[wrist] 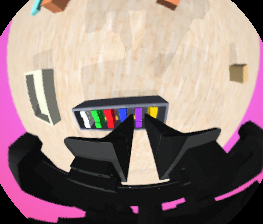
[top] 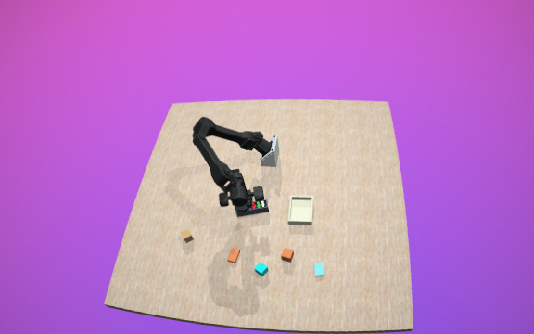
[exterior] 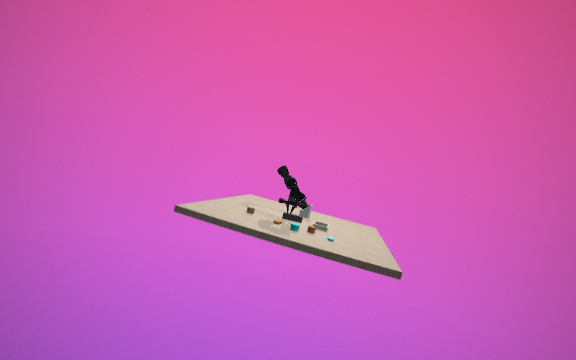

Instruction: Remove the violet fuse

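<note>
The dark fuse block (top: 254,212) (exterior: 293,218) (wrist: 119,102) stands on the table. In the wrist view its row runs white, green, red, blue, violet, yellow from left to right. The violet fuse (wrist: 138,114) sits upright in the block between the blue and yellow ones. My gripper (exterior: 291,213) (wrist: 138,116) is open by a narrow gap and points down at the block. In the wrist view its fingertips appear on either side of the violet fuse; their exact height above the block cannot be told. The top view hides the fingertips behind the arm. The pale tray (top: 300,211) (exterior: 321,226) (wrist: 55,97) is empty.
A tan cube (top: 186,236) (wrist: 238,73), an orange slab (top: 234,255), a teal cube (top: 260,269), an orange cube (top: 287,254) and a light cyan slab (top: 319,269) lie on the table. The grey arm mount (top: 270,158) stands behind the block.
</note>
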Available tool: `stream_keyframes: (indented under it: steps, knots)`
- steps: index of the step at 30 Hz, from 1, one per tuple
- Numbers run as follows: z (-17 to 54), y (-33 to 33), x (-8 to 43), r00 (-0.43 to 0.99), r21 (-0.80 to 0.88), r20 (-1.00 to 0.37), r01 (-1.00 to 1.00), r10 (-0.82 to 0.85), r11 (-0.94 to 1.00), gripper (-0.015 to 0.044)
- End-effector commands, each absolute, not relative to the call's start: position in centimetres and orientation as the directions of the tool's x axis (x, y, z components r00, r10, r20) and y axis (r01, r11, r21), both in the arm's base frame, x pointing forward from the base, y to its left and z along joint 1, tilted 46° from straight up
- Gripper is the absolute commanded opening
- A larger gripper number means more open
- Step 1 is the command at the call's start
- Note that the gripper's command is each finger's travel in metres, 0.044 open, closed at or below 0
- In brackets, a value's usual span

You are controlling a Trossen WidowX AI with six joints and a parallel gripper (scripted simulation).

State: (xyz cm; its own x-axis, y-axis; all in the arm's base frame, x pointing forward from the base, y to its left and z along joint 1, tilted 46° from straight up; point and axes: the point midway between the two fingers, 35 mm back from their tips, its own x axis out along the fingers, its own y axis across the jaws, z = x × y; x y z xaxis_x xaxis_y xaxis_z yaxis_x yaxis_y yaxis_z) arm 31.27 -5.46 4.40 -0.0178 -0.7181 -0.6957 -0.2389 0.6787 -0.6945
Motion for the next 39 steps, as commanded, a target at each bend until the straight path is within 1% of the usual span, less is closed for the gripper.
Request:
stream_keyframes:
  steps: [1,12,39]
  knots:
    - [4.22,-5.55,31.22,-0.017,-0.696,-0.693,-0.245,-0.720,0.675,0.0074]
    - [4.36,-5.50,31.25,-0.018,-0.694,-0.696,-0.239,-0.718,0.679,0.0001]
    - [5.11,-4.65,31.32,-0.018,-0.694,-0.696,-0.241,-0.718,0.678,0.0000]
